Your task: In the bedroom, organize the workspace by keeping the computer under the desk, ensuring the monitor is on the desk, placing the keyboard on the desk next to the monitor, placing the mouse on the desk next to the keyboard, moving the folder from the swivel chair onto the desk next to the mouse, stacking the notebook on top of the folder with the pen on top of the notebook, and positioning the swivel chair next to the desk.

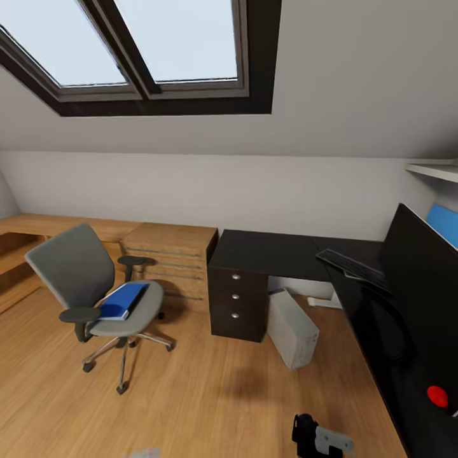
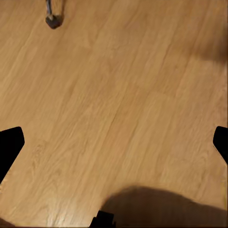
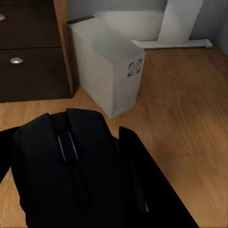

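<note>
The grey swivel chair [image 1: 83,280] stands on the floor left of the black desk [image 1: 267,251], with the blue folder [image 1: 123,300] lying on its seat. The light-grey computer [image 1: 292,329] [image 3: 107,61] stands under the desk beside the drawers. On the desk's right wing lie the keyboard [image 1: 352,266] and the big black monitor [image 1: 423,286]. My right gripper [image 3: 66,137] is shut on the black mouse [image 3: 66,166], low over the floor in front of the computer. My left gripper [image 2: 114,142] hangs open over bare floor. The notebook and pen are out of view.
A wooden chest [image 1: 168,257] with bar handles stands between chair and desk, and a wooden bench [image 1: 32,232] runs along the left wall. A blue panel [image 1: 443,222] shows behind the monitor under a white shelf [image 1: 436,170]. A chair caster [image 2: 52,20] sits near my left gripper.
</note>
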